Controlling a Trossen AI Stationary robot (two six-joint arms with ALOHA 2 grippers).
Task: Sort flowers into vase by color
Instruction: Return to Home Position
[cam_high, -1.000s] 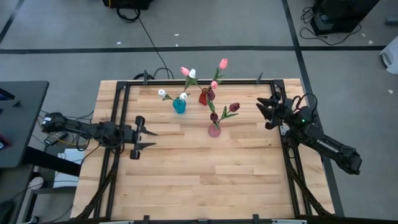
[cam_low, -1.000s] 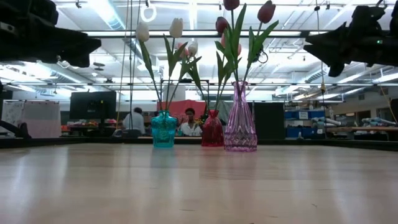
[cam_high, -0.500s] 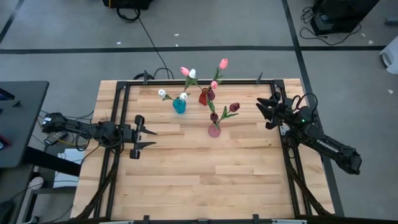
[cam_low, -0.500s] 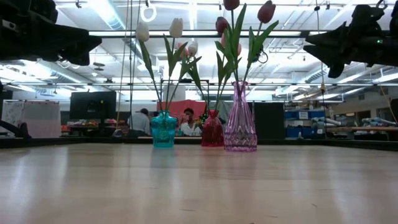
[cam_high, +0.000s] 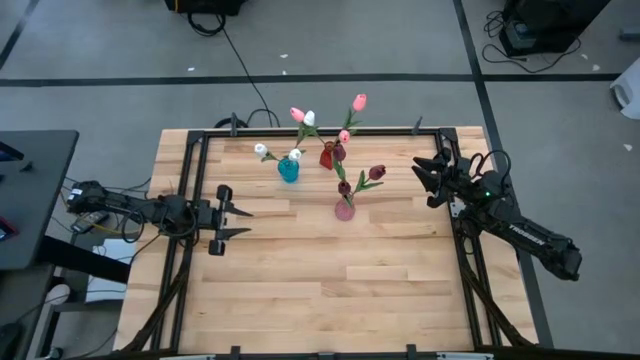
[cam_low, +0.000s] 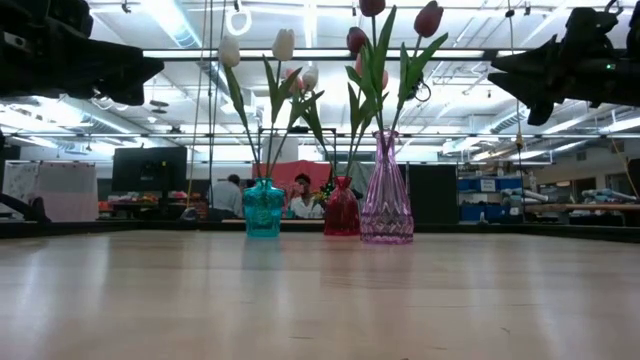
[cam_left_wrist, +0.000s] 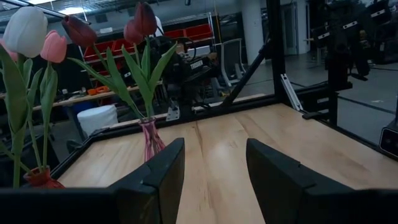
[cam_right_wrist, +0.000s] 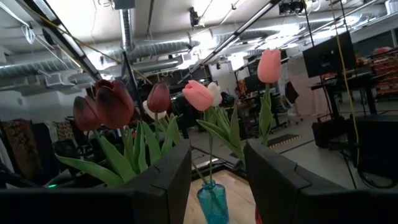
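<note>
The flowers (cam_high: 340, 135) all stand in glass: white heads in the blue vase (cam_high: 288, 170), pink in the red vase (cam_high: 327, 156), dark red in the pink vase (cam_high: 344, 209). No stem lies loose on the bench (cam_high: 330, 290), so the sorting looks done and only the retreat is left. The three vases sit between the two claws, ahead of each one's fingertips and well apart from both. The pink vase is the nearest one to the right claw (cam_high: 422, 180). The left claw (cam_high: 247, 223) hangs above the bench with its fingers spread and nothing between them. The right claw is likewise spread and empty. In the low view both hang at about flower height.

To go home cleanly, each arm should draw straight back from the vases and keep clear of the tall stems and leaning heads. The right arm especially should not sweep sideways through the dark red blooms.

Against the frames of a moment ago, both arms and every flower sit just where they were. Only a person (cam_low: 232, 190) in the room behind has shifted a little.
</note>
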